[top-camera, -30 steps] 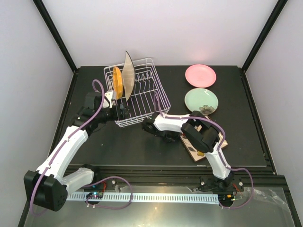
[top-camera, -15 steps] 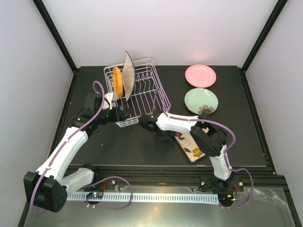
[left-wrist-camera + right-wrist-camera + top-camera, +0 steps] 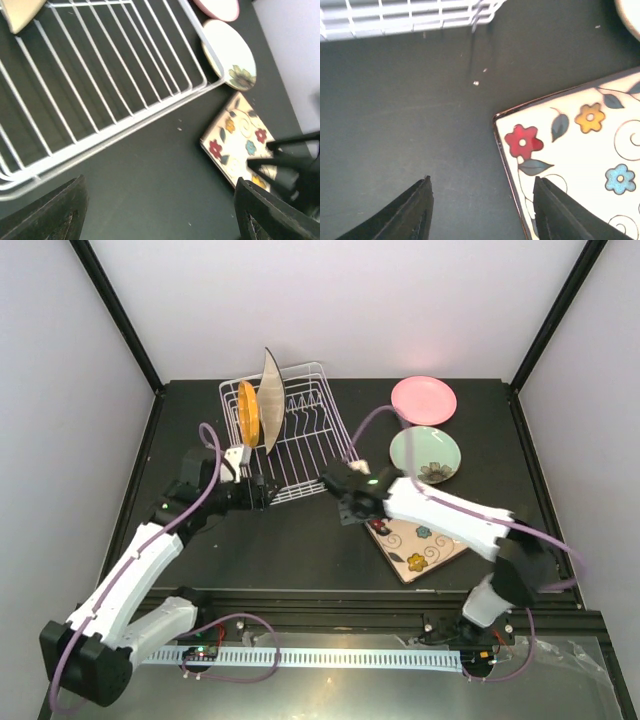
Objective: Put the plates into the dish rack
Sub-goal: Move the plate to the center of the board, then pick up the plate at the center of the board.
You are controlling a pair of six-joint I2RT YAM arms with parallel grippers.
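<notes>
Seeing cream square plate [image 3: 580, 145], coloured flowers, 3 o'clock of our right gripper [image 3: 482, 212]; that and left gripper [image 3: 160, 215] wide, empty.

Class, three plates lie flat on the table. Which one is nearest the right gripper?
The square flowered plate: the right gripper is at its corner, while the round green plate and pink plate lie farther back.

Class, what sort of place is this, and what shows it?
Likely a robot test cell: plain white walls box in a black table holding a dish rack, with two robot arms mounted at its edge.
</notes>
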